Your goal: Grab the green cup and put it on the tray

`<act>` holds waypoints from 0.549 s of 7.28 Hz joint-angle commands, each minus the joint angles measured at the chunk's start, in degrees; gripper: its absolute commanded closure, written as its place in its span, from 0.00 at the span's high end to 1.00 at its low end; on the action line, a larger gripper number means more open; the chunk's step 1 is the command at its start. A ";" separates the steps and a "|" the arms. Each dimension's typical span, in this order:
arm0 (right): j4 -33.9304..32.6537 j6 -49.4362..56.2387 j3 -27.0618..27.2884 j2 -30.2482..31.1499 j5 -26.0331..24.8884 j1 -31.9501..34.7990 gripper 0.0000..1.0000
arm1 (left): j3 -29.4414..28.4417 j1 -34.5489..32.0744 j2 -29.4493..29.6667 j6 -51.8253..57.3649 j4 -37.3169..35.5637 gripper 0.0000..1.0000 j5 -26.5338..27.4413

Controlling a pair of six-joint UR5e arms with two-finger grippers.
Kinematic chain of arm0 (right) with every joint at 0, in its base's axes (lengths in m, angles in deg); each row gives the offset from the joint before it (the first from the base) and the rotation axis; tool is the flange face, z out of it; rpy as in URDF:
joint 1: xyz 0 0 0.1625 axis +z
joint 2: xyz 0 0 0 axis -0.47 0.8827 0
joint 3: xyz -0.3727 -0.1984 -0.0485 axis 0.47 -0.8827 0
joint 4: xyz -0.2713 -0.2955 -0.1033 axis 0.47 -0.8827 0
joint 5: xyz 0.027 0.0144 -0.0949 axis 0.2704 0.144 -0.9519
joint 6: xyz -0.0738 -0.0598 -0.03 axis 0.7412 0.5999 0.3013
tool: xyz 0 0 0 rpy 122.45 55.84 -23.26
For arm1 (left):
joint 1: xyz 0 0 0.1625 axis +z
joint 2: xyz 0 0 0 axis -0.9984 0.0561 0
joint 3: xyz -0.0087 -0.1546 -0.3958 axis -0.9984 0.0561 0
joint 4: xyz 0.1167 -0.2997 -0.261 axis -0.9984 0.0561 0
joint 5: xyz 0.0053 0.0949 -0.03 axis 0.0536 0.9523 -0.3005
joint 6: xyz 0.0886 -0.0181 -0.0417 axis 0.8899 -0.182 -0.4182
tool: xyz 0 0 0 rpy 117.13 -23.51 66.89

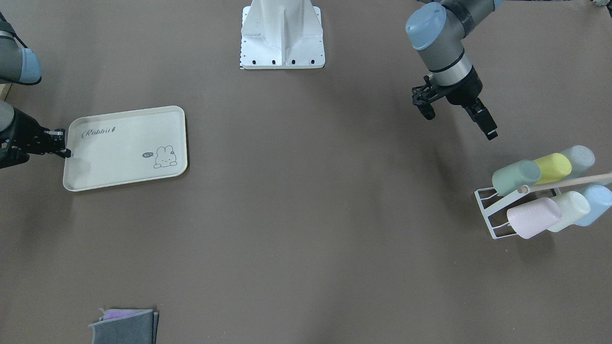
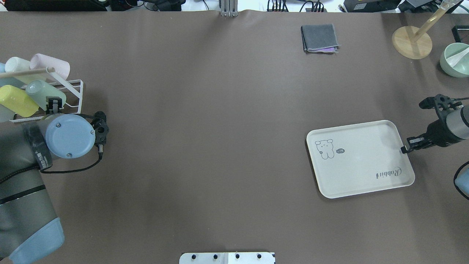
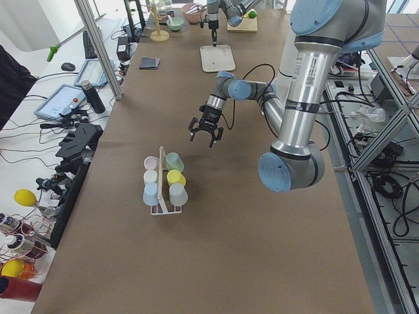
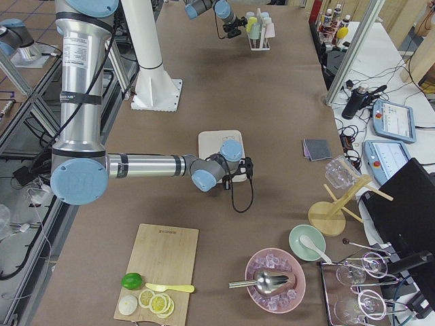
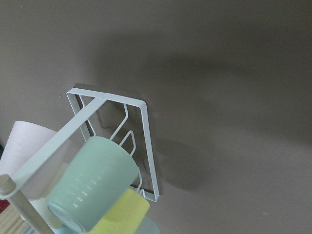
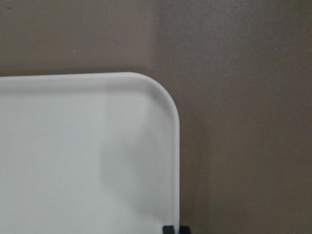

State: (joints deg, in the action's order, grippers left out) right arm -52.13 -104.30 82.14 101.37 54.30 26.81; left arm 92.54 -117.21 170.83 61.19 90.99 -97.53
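A white wire rack (image 5: 150, 146) holding a yellow cup (image 1: 553, 167) and a pink cup (image 1: 533, 217) stands at one table end; a folded grey cloth (image 1: 125, 326) lies near a long edge

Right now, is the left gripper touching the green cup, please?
Apart. The front-facing view shows bare table between the left gripper and the green cup.

A cup rack (image 5: 150, 146) stands at the table's (image 2: 220, 128) left end. The tray (image 2: 362, 165) lies near its right end.

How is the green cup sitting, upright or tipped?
Tipped: the green cup lies slanted on the rack, beside the yellow cup.
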 commanded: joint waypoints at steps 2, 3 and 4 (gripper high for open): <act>-3.77 -11.55 5.11 -3.91 1.14 -2.18 0.00 | -0.44 1.52 -3.67 5.72 3.25 0.98 6.30; -4.84 -16.14 5.65 -7.25 0.96 -3.85 0.00 | -1.04 1.78 -4.02 6.81 3.17 0.98 7.35; -10.33 -21.50 5.65 -14.15 0.70 -5.78 0.00 | -1.22 3.35 -4.81 8.13 3.17 0.98 9.45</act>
State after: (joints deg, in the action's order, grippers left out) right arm -57.62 -119.21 87.31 93.99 55.25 23.29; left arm 91.65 -115.19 166.83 67.39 94.10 -90.22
